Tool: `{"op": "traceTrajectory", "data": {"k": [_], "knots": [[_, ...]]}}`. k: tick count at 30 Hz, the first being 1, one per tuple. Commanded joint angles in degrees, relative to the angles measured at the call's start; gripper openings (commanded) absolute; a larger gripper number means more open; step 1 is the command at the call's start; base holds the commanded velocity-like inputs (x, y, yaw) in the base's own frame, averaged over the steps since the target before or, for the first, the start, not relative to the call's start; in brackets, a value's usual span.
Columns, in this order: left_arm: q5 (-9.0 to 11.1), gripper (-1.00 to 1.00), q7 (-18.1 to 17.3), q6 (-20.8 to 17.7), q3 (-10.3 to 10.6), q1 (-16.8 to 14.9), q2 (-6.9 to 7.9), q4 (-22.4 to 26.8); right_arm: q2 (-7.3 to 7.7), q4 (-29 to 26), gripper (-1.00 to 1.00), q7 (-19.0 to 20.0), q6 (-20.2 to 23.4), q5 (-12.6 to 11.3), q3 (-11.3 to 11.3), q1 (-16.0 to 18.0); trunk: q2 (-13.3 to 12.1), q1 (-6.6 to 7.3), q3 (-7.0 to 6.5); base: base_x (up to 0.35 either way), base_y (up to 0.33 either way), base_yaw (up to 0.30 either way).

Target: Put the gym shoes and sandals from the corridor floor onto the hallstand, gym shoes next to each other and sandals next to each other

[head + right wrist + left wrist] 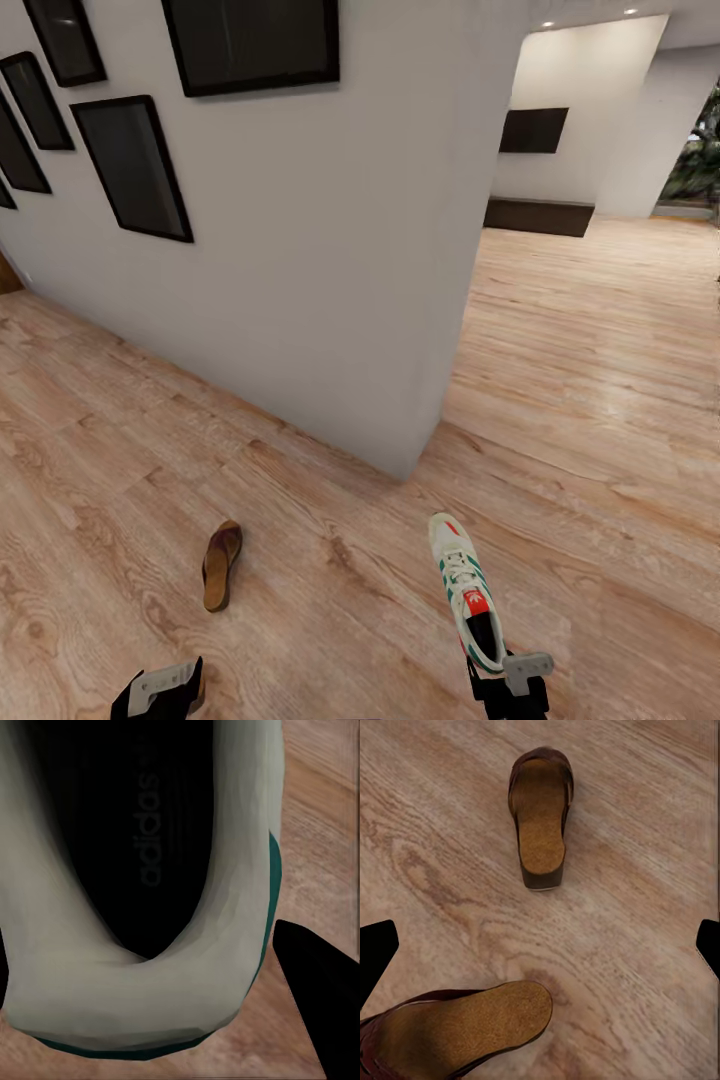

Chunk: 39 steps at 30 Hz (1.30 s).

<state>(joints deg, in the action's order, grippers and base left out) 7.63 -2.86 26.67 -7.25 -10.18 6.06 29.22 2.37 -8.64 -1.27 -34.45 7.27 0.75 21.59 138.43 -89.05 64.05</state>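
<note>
The right claw [510, 688] holds the heel of one gym shoe [465, 590]. In the right wrist view the shoe's heel [127, 997] sits between the two fingers, and one finger [315, 1012] is just beside its green edge. The claw has squeezed shut on the shoe.

To do this step well, the claw should pinch the heel, one finger on each outer side. Keep hold and carry the shoe so the long toe does not drag or swing.

The gym shoe is held above the corridor floor [600, 400], near the robot on the right. It is long from near to far. Its toe points far and a little left, and its heel is near.

The left claw [160, 692] is wide open and holds nothing. One sandal [457, 1027] lies just beside it. The other sandal [222, 565] is a bit farther, also long from near to far, strap end far.
</note>
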Motion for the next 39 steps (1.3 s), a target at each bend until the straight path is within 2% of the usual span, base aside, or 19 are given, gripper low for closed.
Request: {"op": "traceTrajectory", "data": {"k": [1,12,39], "knots": [[0.5,1.00,-0.3,0.1,0.0,0.0,0.00,0.0,0.00,0.1,-1.00,-0.2,-0.2,0.5,0.0,0.0,-0.4,0.24,-0.16,0.000,0.000,-0.071],[0.5,1.00,-0.3,0.1,0.0,0.0,0.00,0.0,-0.01,0.1,-1.00,-0.2,-0.1,0.5,0.1,0.0,-4.8,2.65,-2.17,0.000,0.000,-0.113],[0.5,1.00,-0.3,0.1,0.2,0.0,0.00,0.0,0.33,0.1,-1.00,-0.3,-0.2,0.4,0.2,0.0,-4.8,2.65,-2.17,0.000,0.000,-0.282]]}}
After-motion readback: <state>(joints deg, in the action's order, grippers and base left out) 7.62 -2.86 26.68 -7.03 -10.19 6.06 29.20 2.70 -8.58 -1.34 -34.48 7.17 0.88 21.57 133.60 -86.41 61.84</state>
